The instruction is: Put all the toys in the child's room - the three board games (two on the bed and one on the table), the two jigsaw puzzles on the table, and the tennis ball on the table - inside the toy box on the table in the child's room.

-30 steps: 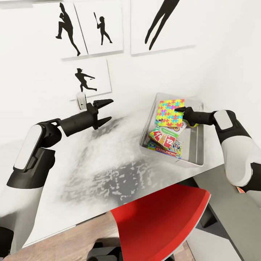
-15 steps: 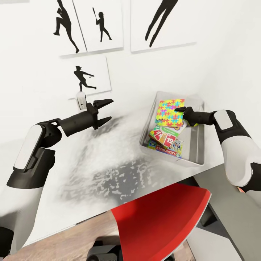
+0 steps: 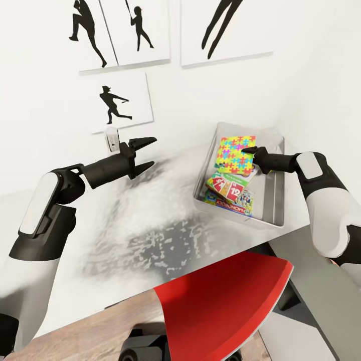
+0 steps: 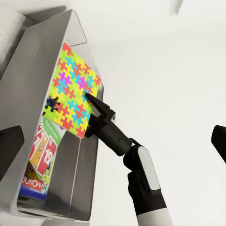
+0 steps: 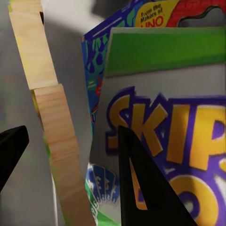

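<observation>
Step in hand: we judge we are finishing the drop of a toy into the bin (image 3: 275,213), which sits at about 3 o'clock on the desk (image 3: 125,240) in the head view.
Right gripper (image 3: 249,151): it hangs over the bin at the puzzle box (image 3: 234,154), fingers apart in the wrist view and pinching nothing we can see.
Left gripper (image 3: 144,153): jaws spread, empty, at 9 o'clock over bare desk, well apart from the bin.
Contents: the puzzle box leans tilted against the bin's far end; the green card-game box (image 3: 228,185) and the Monopoly box (image 3: 240,203) lie stacked below it at 6 o'clock.
Ball: we cannot tell where it is; boxes may hide it.
Doing it well: we lift the right arm straight up before pulling back, so the fingers do not catch the tilted puzzle box or the bin's rim.
Risk: the red chair (image 3: 220,306) sits close below the desk edge.
</observation>
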`<state>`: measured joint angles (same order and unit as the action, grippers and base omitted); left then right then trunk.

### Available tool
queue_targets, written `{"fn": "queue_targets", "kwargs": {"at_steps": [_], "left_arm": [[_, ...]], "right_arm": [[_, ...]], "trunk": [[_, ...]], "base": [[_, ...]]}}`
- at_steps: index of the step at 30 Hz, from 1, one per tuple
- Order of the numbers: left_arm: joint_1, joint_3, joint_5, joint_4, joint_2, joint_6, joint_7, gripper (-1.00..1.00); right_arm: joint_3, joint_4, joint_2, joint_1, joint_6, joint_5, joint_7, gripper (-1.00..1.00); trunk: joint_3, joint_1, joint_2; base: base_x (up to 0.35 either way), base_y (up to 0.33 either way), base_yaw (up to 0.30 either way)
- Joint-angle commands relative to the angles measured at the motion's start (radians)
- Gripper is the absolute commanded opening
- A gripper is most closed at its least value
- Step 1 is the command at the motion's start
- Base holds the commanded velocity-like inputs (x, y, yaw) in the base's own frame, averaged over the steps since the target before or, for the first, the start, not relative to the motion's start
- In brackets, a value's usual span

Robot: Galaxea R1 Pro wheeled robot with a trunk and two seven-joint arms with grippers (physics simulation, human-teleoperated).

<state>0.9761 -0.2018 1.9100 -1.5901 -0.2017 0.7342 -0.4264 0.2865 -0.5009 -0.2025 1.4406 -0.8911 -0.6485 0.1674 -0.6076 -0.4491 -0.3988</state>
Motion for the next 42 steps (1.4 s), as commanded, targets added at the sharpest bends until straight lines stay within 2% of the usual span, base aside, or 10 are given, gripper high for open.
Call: {"fn": "queue_targets", "kwargs": {"at_steps": [1,18,34,35,42], "left_arm": [[0.001,-0.001,0.011,-0.001,-0.001,-0.001,-0.009,1.00],[0.001,-0.001,0.011,-0.001,0.001,-0.001,-0.009,1.00],[0.001,-0.003,0.010,-0.001,0.001,-0.001,-0.009,1.00],[0.001,-0.003,0.009,-0.001,0.001,-0.001,-0.009,1.00],[0.001,-0.004,0.010,-0.001,0.001,-0.001,-0.009,1.00]], "right_arm": [[0.003,0.001,0.001,0.001,-0.003,0.032,0.007,-1.00],[0.003,0.005,0.007,0.010,0.037,0.032,0.003,-1.00],[0.005,-0.002,0.005,0.008,0.043,0.032,0.003,-1.00],[0.005,-0.002,0.005,0.008,0.043,0.032,0.003,1.00],[0.005,-0.005,0.001,0.008,0.041,0.032,0.003,1.00]], "trunk": [[-0.002,-0.001,-0.001],[-0.003,-0.001,-0.001],[-0.012,-0.001,-0.001],[-0.012,-0.001,-0.001],[-0.012,-0.001,-0.001]], "base": [[0.000,0.000,0.000],[0.000,0.000,0.000],[0.000,0.000,0.000],[0.000,0.000,0.000],[0.000,0.000,0.000]]}}
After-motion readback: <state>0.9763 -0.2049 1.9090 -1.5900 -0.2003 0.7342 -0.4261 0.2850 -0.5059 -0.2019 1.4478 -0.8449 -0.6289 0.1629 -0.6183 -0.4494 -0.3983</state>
